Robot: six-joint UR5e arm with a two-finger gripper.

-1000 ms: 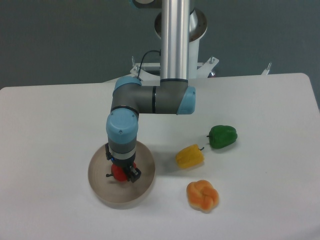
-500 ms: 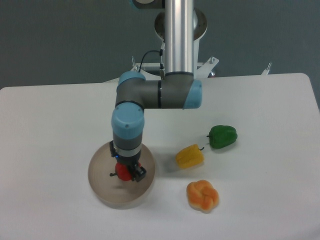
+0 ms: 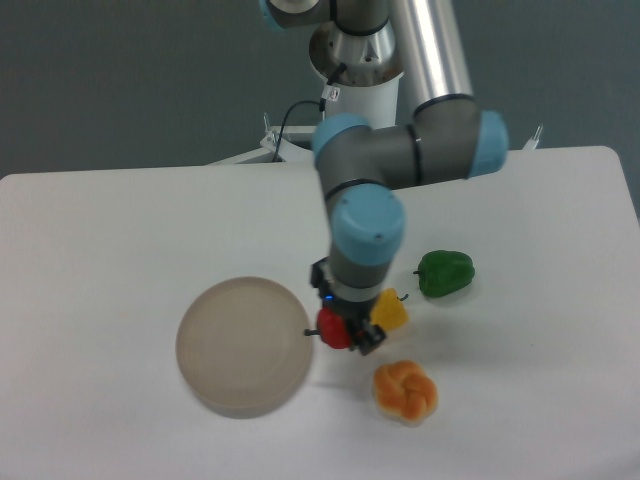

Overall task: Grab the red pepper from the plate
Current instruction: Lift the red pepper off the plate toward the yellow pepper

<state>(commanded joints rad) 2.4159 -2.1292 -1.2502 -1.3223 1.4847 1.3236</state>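
White table point(image 3: 120, 230) lies open leftward; end effector point(image 3: 345, 333) clamped on red pepper point(image 3: 333, 329) just right of plate point(image 3: 242, 345) rim.

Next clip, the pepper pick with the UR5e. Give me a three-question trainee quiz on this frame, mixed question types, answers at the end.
1. True or false: the red pepper lies on the plate.
2. Which pepper does the gripper partly hide from the camera? A) green pepper B) yellow pepper C) orange pepper
3. Fill in: the gripper is shut on the ___ pepper.

Key
1. False. It is held in the gripper, to the right of the plate's rim, and nothing lies on the plate.
2. B. Only part of the yellow pepper shows beside the gripper.
3. red
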